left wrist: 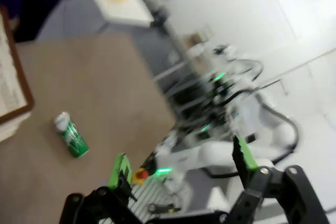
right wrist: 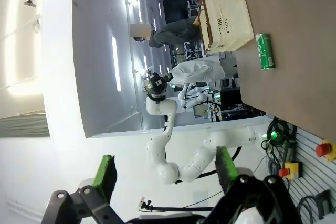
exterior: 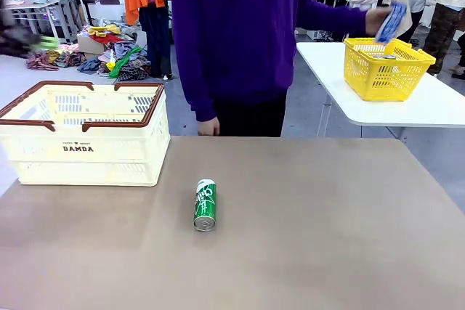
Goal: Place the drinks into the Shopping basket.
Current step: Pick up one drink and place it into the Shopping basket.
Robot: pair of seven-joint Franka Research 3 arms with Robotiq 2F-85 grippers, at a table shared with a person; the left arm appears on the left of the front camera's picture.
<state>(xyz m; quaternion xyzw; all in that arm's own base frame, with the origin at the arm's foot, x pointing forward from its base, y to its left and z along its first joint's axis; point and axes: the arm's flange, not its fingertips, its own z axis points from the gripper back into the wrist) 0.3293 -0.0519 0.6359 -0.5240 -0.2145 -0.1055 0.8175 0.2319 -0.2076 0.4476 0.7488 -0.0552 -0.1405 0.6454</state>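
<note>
We're keeping both jaws spread and empty, left gripper point(left wrist: 182, 163) and right gripper point(right wrist: 165, 171) both hanging above the table point(exterior: 327, 215). Green can point(exterior: 205, 205) is lying on its side near the Shopping basket point(exterior: 87, 157), outside it. We're suggesting pinching across the can's body, since it looks likely to roll.

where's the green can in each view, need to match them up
Front view: green can lying on the table, centre, right of the Shopping basket.
Left wrist view: lower left, basket rim at the left edge.
Right wrist view: upper right, just beside the basket.
Shared landmark: the basket.
</note>
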